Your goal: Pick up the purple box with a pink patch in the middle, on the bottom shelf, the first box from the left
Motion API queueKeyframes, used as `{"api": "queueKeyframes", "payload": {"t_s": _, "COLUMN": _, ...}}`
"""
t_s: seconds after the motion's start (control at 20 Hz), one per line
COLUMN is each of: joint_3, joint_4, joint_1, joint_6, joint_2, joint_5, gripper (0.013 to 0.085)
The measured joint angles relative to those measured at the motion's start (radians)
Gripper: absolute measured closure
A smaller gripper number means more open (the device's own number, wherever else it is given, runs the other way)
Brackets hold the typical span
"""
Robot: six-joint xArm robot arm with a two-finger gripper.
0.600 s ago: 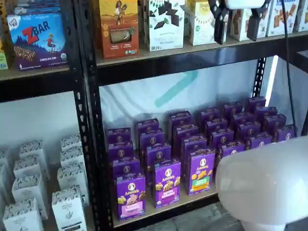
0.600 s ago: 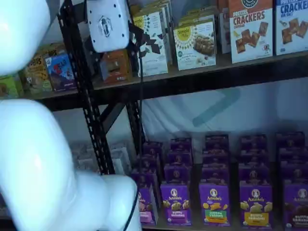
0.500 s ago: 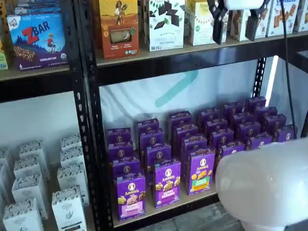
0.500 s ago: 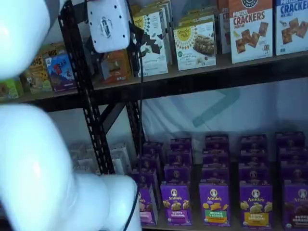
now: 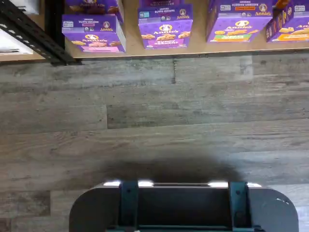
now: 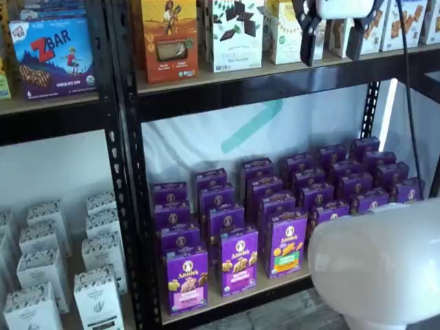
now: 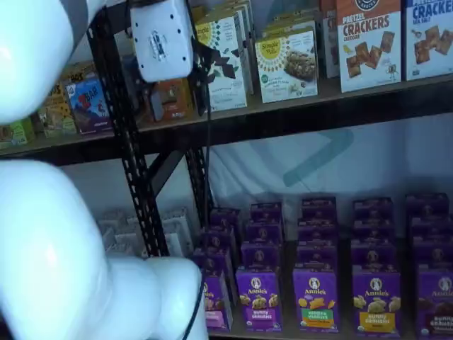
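Note:
The purple box with the pink patch (image 6: 187,280) stands upright at the front left corner of the bottom shelf (image 6: 214,303), beside the black upright. It shows in the wrist view (image 5: 93,38) too, and in a shelf view (image 7: 214,303) partly behind my arm. My gripper (image 6: 332,36) hangs high up in front of the upper shelf, far above and to the right of the box. Its two black fingers are apart with a plain gap, open and empty. Its white body (image 7: 161,39) shows in a shelf view.
Several rows of purple Annie's cartons (image 6: 287,242) fill the bottom shelf. White cartons (image 6: 41,268) stand in the left bay past the black upright (image 6: 127,206). Cartons (image 6: 168,38) line the upper shelf. My white arm (image 6: 378,261) bulks in front. A wood floor (image 5: 154,121) lies below, with a dark mount (image 5: 183,208).
The gripper has barely moved in front of the upper shelf, still open. The boxes have not moved.

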Motion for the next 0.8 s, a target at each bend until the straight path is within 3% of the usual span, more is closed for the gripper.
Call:
{"api": "queueKeyframes", "payload": {"t_s": 0.3, "joint_3": 0.066, "joint_4": 0.013, "joint_1": -0.013, "joint_6": -0.010, "joint_2": -0.010, "joint_5": -0.065, "gripper": 0.0130}}
{"api": "queueKeyframes", "payload": {"t_s": 0.8, "joint_3": 0.186, "joint_4": 0.001, "joint_1": 0.011, "joint_6": 0.005, "joint_2": -0.020, "joint_5": -0.173, "gripper": 0.0130}}
